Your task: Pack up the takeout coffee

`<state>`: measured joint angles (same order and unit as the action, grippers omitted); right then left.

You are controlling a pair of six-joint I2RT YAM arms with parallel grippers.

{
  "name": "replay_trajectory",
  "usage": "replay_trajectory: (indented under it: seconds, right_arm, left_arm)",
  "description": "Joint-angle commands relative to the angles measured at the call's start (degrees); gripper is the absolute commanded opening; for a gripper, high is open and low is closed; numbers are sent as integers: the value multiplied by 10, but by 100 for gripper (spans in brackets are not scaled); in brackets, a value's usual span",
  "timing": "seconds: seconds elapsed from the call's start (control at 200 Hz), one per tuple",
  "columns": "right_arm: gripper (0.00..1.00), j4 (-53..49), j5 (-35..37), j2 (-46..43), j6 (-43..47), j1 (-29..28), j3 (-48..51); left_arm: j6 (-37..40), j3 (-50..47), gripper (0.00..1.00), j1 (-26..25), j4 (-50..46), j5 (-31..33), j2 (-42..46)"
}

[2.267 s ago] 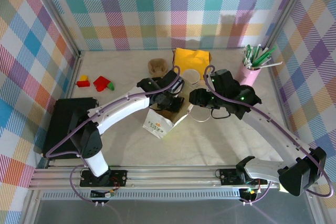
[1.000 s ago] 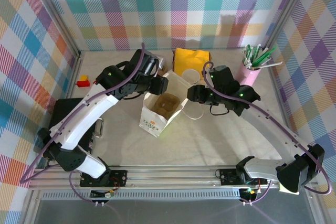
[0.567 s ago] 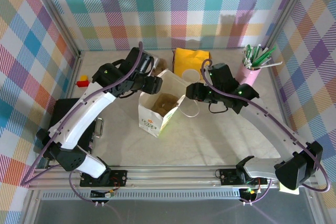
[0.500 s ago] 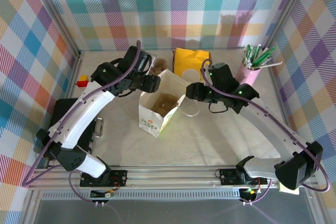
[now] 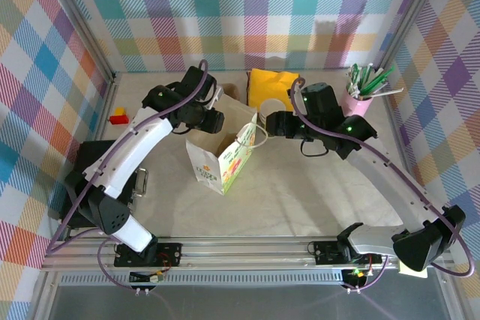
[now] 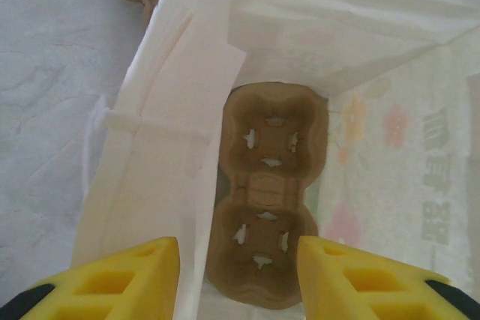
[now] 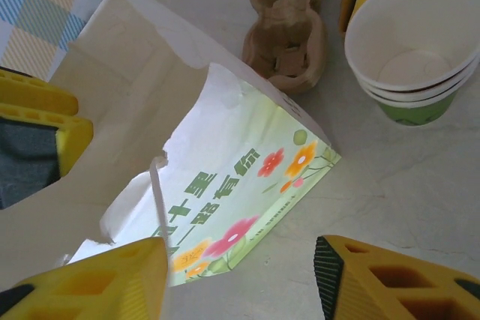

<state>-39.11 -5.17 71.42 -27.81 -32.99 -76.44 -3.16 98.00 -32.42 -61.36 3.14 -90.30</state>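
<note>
I see L fingers [image 6: 120, 279] and R fingers [image 7: 352, 260] both spread wide, grasping nothing, L over bag [image 5: 221, 161] opening, R beside bag. Pulp tray [image 6: 266, 200] inside. Coffee cup [image 7: 412, 43] on table [image 5: 315, 185], 1 o'clock of bag.

One paper bag [image 5: 217, 164], two pulp trays [image 6: 266, 207], three stacked cups [image 7: 412, 43].

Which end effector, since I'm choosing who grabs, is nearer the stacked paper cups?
Right. The right end effector hovers just beside the paper cups; the left end effector is over the paper bag, farther left.
</note>
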Motion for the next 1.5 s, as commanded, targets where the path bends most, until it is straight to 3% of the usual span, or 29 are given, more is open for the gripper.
replay_trajectory:
  seconds: [0.0, 0.25, 0.44, 0.74, 0.97, 1.175, 1.29, 1.43, 1.495]
  right_arm:
    - [59, -28, 35, -24, 40, 3, -24]
    - [66, -47, 77, -54, 67, 4, -23]
    - [69, -65, 92, -64, 83, 10, -22]
    - [74, -99, 95, -80, 99, 46, -20]
    - [75, -115, 78, -95, 105, 76, -13]
    - [75, -134, 76, -100, 116, 92, -14]
    - [75, -140, 76, -104, 119, 101, -12]
    - [75, -143, 70, -109, 117, 111, -10]
    - [75, -145, 66, -109, 117, 115, -11]
  left_arm:
    - [0, 0, 45, 5, -2, 11, 8]
    - [-7, 17, 52, 5, 0, 5, 50]
    - [-8, 23, 59, 21, 1, 49, 80]
    - [-2, -1, 62, 64, 1, 7, 78]
    - [-17, -46, 50, 71, 17, -44, 57]
    - [-51, -56, 33, 69, 29, -78, 41]
    - [-95, -75, 28, 67, 48, -85, 47]
    - [-188, -106, 10, 60, 55, -67, 66]
    - [-225, -123, 7, 51, 53, -55, 78]
